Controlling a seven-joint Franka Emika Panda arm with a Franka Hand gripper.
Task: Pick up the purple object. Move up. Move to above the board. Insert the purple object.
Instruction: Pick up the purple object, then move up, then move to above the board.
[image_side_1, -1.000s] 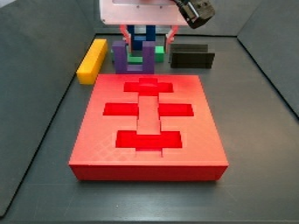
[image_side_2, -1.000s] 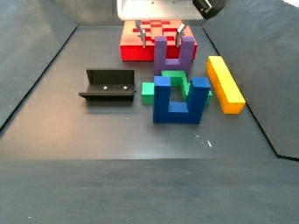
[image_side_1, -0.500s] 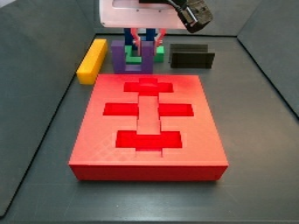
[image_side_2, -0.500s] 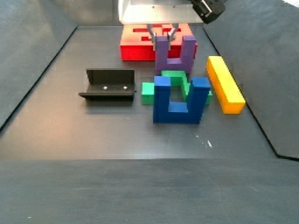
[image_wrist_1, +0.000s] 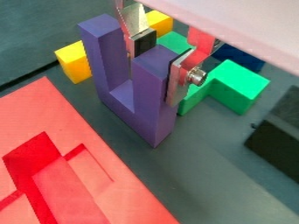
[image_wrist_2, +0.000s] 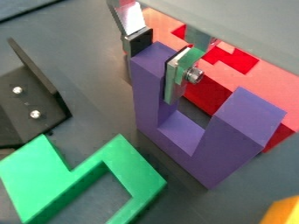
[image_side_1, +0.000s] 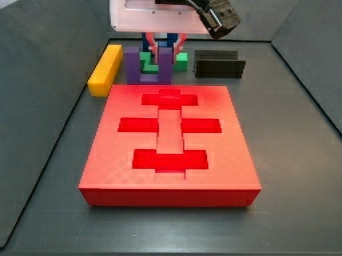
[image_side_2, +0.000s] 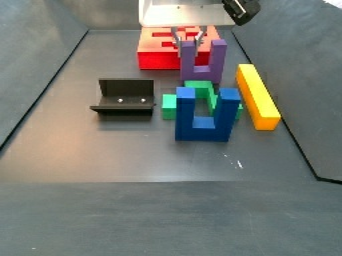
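Note:
The purple object (image_side_1: 139, 67) is a U-shaped block standing upright on the floor just beyond the far edge of the board (image_side_1: 134, 150). It also shows in a side view (image_side_2: 203, 62). My gripper (image_side_1: 164, 47) is low over it, also seen from the other side (image_side_2: 195, 42). In both wrist views the jaws are closed on one upright arm of the purple object (image_wrist_1: 140, 105) (image_wrist_2: 176, 122). One silver plate lies against the arm's side and the dark pad lies against the opposite face. The gripper (image_wrist_1: 162, 61) (image_wrist_2: 159, 58) reaches partway down that arm.
A yellow bar (image_side_2: 257, 95) lies beside the purple block. A green block (image_side_2: 179, 100) and a dark blue U-shaped block (image_side_2: 207, 115) stand close behind it. The fixture (image_side_2: 123, 98) stands on the floor to the other side. Grey walls enclose the floor.
My gripper has come down over the purple object, and its fingers have now closed on one arm. The purple object has shifted slightly; the other blocks and the board have not moved.

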